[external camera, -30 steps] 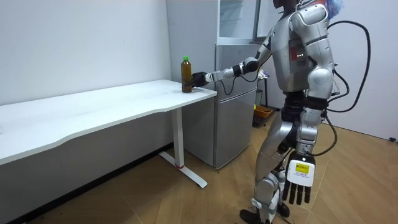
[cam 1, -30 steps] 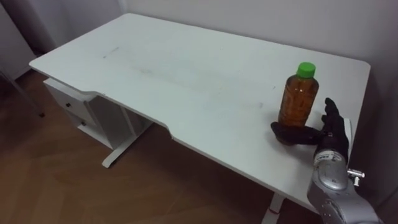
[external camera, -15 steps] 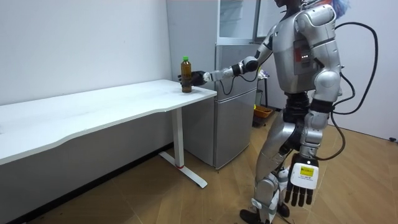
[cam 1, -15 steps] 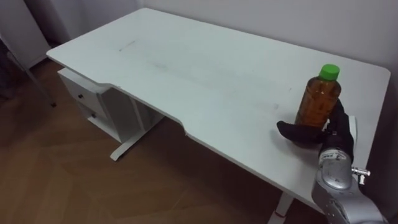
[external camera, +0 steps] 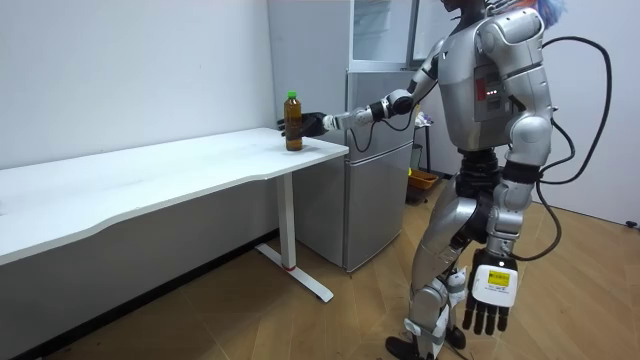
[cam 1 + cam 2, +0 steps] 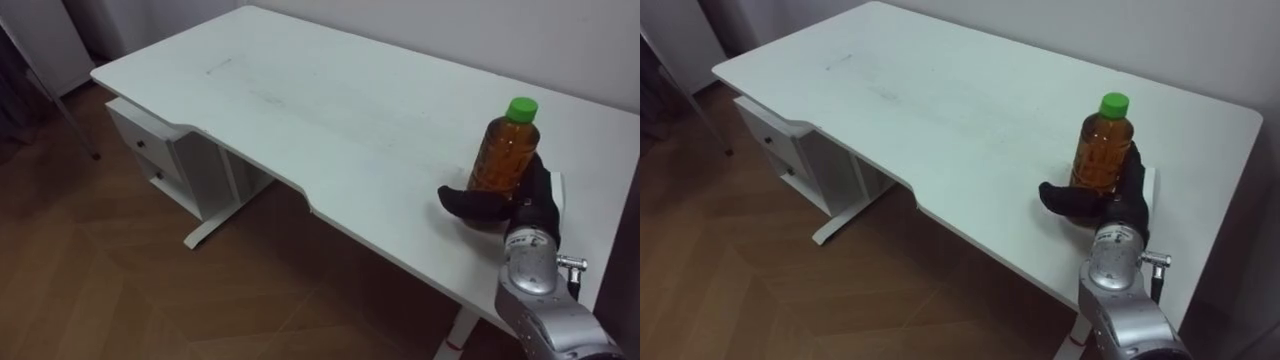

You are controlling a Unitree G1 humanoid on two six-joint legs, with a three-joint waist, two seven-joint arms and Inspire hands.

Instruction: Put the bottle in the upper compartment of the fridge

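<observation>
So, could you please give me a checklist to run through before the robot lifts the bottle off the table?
1. Right hand curled round the bottle: not yet.
2. Bottle upright, green cap on: ok.
3. Bottle base off the table: no.
4. Left hand free, hanging open at the robot's side: ok.
5. Upper fridge door open: cannot tell.

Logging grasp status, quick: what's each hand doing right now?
Right hand: closing on the bottle.
Left hand: open, hanging at its side.
</observation>
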